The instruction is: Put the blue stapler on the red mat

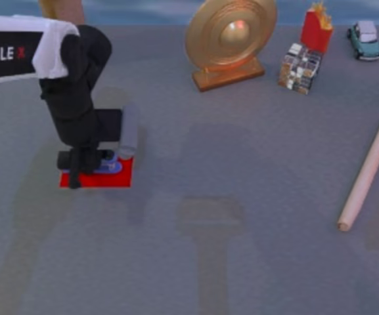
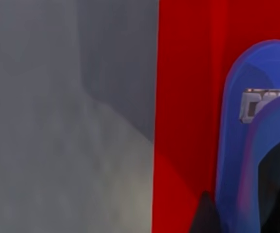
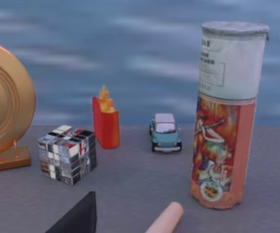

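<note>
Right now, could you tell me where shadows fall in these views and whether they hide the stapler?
Top view: the left arm's soft shadow darkens the table beside the mat; the arm itself mostly covers the stapler. Left wrist view: shadow crosses table and mat, stapler clear.

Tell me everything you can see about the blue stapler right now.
The blue stapler is small, bright blue and glossy like plastic, with a rounded end and a metal part showing inside. It lies flat on the red mat at the table's left side. The left gripper is right over it, hiding most of it; whether the gripper grips it is unclear.
</note>
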You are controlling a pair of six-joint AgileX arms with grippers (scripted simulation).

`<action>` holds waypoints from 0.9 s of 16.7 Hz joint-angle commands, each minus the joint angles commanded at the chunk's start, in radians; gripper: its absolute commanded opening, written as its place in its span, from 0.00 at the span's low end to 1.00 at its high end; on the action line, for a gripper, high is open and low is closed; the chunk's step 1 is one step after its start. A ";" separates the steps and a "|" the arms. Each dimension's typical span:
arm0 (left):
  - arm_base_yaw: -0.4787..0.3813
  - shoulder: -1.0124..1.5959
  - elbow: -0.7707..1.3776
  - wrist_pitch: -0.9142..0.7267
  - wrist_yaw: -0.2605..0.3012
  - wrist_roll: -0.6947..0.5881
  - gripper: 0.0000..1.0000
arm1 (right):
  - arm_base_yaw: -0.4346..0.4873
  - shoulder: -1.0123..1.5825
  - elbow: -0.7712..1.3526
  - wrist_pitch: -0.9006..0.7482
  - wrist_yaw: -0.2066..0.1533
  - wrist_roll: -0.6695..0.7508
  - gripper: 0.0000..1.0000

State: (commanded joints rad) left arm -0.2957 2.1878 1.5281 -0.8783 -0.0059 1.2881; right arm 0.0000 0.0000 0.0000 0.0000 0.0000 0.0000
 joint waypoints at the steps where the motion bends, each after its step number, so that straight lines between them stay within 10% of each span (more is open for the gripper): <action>1: 0.000 0.000 0.000 0.000 0.000 0.000 0.15 | 0.000 0.000 0.000 0.000 0.000 0.000 1.00; 12: 0.000 0.000 0.000 0.000 0.000 0.000 0.98 | 0.000 0.000 0.000 0.000 0.000 0.000 1.00; 15: 0.000 0.000 0.000 0.000 0.000 0.000 1.00 | 0.000 0.000 0.000 0.000 0.000 0.000 1.00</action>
State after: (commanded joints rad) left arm -0.2957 2.1878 1.5281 -0.8783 -0.0059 1.2881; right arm 0.0000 0.0000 0.0000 0.0000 0.0000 0.0000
